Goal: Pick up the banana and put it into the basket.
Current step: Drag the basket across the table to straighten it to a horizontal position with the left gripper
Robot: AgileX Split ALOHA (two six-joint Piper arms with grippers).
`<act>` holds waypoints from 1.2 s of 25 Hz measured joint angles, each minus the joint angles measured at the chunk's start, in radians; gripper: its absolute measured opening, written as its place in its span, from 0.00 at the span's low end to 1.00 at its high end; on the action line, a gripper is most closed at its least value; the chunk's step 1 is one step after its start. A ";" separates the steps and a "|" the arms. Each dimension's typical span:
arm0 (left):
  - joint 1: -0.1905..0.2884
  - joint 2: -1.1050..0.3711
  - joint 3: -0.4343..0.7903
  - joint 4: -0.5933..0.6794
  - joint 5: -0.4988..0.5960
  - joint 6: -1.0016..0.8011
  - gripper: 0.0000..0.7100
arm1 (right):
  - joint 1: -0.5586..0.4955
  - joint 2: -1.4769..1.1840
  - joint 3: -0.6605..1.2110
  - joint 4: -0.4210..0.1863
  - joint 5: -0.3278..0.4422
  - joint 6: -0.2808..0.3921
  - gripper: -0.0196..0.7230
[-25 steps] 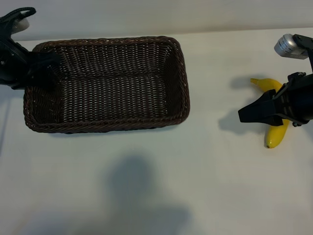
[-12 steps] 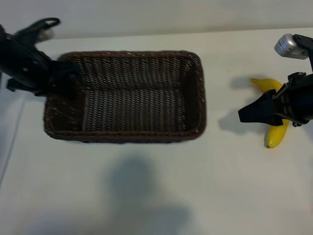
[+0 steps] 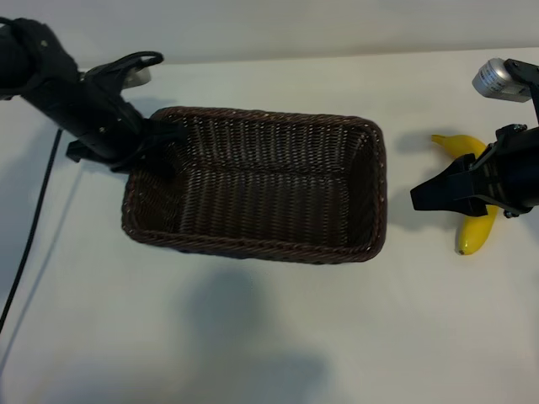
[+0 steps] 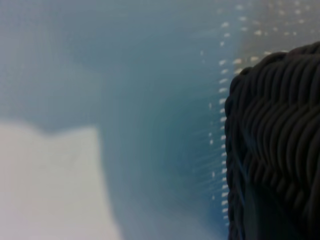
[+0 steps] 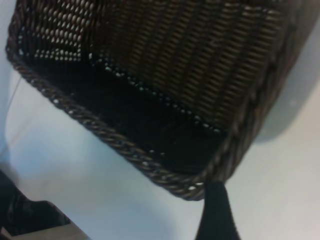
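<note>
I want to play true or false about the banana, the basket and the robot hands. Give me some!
1. The banana is inside the basket. False: it lies on the table beside it.
2. The left hand grips the basket's rim. True.
3. The right hand holds the banana. False: it is open above it.
4. The basket has nothing in it. True.
5. The banana is green. False: yellow.
</note>
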 joint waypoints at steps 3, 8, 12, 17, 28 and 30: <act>-0.026 0.026 -0.033 -0.001 -0.003 -0.016 0.22 | 0.000 0.000 0.000 0.000 0.000 0.000 0.71; -0.047 0.070 -0.047 -0.004 -0.010 -0.025 0.22 | 0.000 0.000 0.000 0.000 0.000 0.000 0.71; -0.047 0.077 -0.049 -0.013 -0.014 -0.027 0.22 | 0.000 0.000 0.000 0.000 -0.002 0.000 0.71; -0.047 0.078 -0.049 -0.018 -0.015 -0.038 0.22 | 0.000 0.000 0.000 0.000 -0.002 0.000 0.71; -0.047 0.078 -0.049 -0.022 -0.015 -0.074 0.22 | 0.000 0.000 0.000 0.000 -0.003 0.000 0.71; -0.047 0.078 -0.049 -0.022 -0.015 -0.074 0.22 | 0.000 0.000 0.000 0.000 -0.003 0.000 0.71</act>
